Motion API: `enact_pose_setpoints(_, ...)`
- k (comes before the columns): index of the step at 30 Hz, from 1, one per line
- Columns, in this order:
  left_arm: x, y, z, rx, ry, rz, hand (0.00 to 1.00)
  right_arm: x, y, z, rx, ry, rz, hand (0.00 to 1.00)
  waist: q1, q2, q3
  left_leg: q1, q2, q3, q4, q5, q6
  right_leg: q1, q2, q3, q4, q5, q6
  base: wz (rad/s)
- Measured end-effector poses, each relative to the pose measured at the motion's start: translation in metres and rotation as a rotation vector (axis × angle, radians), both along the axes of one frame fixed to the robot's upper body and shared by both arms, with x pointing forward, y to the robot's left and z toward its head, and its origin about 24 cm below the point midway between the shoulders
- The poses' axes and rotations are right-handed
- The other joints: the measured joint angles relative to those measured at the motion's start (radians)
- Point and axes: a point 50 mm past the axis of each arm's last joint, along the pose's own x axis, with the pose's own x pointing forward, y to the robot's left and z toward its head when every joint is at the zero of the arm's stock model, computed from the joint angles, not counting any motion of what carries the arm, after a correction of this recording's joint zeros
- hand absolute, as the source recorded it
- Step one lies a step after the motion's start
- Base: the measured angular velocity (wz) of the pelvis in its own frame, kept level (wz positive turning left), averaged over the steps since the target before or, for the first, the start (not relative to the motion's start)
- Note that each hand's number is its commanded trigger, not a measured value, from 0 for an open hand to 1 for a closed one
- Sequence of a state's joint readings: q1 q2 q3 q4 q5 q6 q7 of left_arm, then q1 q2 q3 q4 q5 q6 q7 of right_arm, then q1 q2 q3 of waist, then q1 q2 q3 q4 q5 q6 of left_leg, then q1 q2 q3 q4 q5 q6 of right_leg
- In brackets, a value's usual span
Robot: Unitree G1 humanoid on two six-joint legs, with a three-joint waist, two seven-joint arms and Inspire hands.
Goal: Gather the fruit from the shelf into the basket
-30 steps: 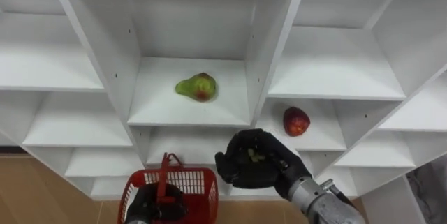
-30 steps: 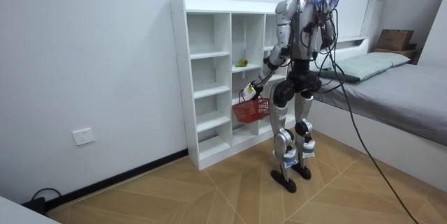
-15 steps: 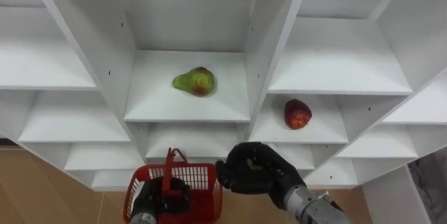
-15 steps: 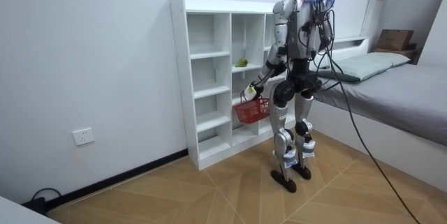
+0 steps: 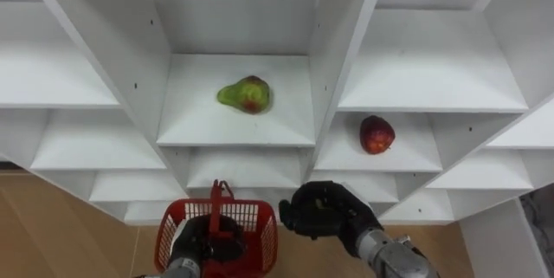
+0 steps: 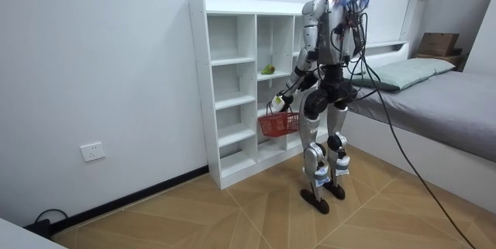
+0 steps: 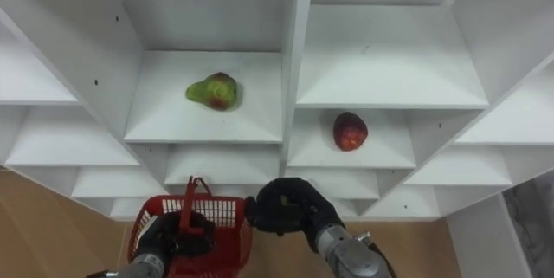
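A green pear with a red blush [image 5: 245, 94] lies on the middle shelf of the white closet [image 5: 342, 44]. A red apple [image 5: 376, 134] sits one shelf lower, in the column to its right. My left hand [image 5: 192, 242] is shut on the upright handle of a red mesh basket [image 5: 260, 217], which hangs in front of the lower shelves. My right hand [image 5: 325, 213] hovers just right of the basket's rim with its fingers curled round a small greenish fruit that barely shows. In the room view I stand facing the closet, and the basket [image 6: 279, 123] hangs at hip height.
The closet [image 6: 232, 86] stands against a white wall on a wooden floor. Several other compartments hold nothing. A bed [image 6: 434, 102] lies behind me on the room view's right.
My right hand has sunk lower and now sits close to the basket's right rim. The basket shows a little higher and more to the right. The pear and apple have not moved.
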State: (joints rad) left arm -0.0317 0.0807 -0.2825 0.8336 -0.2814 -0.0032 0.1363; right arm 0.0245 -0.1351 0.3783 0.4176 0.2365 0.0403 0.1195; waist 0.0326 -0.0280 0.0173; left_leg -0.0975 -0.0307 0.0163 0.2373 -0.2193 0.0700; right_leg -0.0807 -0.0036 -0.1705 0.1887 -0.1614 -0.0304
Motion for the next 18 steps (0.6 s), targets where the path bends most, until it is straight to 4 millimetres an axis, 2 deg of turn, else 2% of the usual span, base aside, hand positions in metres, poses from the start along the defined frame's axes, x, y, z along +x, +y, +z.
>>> enact_pose_setpoints(6,-0.002,-0.006,-0.002,-0.024,0.013,-0.053,1.00,0.008,0.001,-0.005,-0.031,0.014,-0.032,1.00,0.003,0.012,0.0014,-0.013,0.000,-0.004,0.006,0.000,0.000,-0.010,-0.002,-0.013,0.000,0.001,-0.001,0.02)
enact_pose_setpoints(11,0.000,-0.009,-0.001,-0.032,0.007,-0.055,1.00,0.014,0.004,-0.003,-0.039,-0.007,-0.030,1.00,0.000,0.026,0.0016,-0.019,-0.002,-0.019,0.013,0.000,0.000,-0.008,-0.007,-0.049,0.001,0.001,-0.001,0.07)
enact_pose_setpoints(14,0.000,-0.010,-0.001,-0.035,0.006,-0.055,1.00,0.020,0.005,-0.003,-0.050,-0.007,-0.023,1.00,0.005,0.036,0.0031,-0.019,-0.002,-0.014,0.014,0.000,0.000,-0.008,-0.007,-0.051,0.002,0.001,-0.001,0.00)
enact_pose_setpoints(18,0.002,-0.011,0.000,-0.032,0.001,-0.061,1.00,0.023,0.007,-0.005,-0.068,0.001,-0.006,1.00,0.006,0.038,0.0030,-0.018,-0.001,-0.012,0.014,0.000,0.000,-0.009,-0.007,-0.052,0.008,0.001,-0.002,0.00)
